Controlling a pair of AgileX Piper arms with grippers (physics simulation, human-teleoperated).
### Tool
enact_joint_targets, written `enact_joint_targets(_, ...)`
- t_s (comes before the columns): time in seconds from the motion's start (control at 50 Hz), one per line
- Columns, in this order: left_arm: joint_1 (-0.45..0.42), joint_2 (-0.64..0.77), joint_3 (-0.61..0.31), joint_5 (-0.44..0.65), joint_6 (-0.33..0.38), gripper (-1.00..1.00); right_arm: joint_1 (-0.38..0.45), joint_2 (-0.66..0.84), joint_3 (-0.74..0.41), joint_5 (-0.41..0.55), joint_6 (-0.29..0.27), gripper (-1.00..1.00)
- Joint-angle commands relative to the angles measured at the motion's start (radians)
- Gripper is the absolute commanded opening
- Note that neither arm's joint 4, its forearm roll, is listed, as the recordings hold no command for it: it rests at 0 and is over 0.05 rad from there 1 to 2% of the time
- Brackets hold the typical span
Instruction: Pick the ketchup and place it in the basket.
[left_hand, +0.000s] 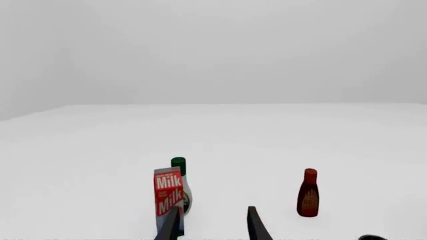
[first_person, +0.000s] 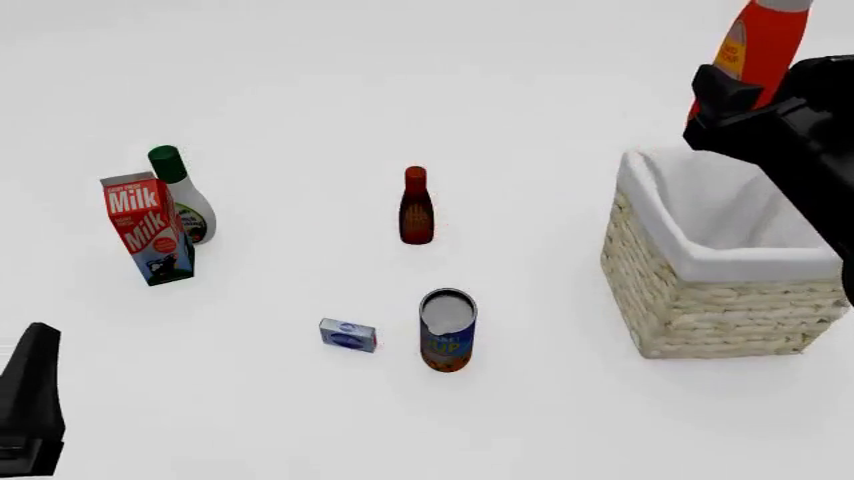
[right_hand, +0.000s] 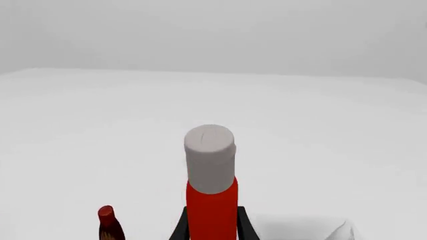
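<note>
Ketchup (first_person: 765, 45) sits clamped in the right gripper (first_person: 731, 100), lifted well off the table (first_person: 400, 80) up at the two o'clock corner of the front view, above the far rim of the basket (first_person: 714, 300). From the right wrist camera the red bottle stands between the two dark fingers (right_hand: 180, 227), which press against its sides, its grey-white cap (right_hand: 209, 157) pointing up. The right arm reaches in from three o'clock, its black body crossing over the basket's right side. The left gripper (left_hand: 213, 227) hangs low at eight o'clock, jaws parted and holding nothing, aimed toward the milk carton (first_person: 144, 228) and the green-capped white bottle (first_person: 180, 195) just behind it. A small dark-red bottle (first_person: 415, 205) stands mid-table, with a can (first_person: 447, 328) and a little blue box (first_person: 347, 335) nearer.
</note>
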Motion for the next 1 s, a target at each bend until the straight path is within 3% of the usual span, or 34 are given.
enact_joint_targets(0.02,-0.001,0.000,0.023,-0.011,0.005,1.00,-0.046,0.023,0.007,-0.031,0.020,-1.00)
enact_joint_targets(0.5,0.007,0.000,0.047,-0.025,0.019,1.00,-0.138,0.102,0.036,-0.120,0.013,-1.00)
enact_joint_targets(1.0,0.003,0.000,0.052,-0.016,0.027,1.00,-0.192,0.225,-0.005,-0.160,0.031,-1.00)
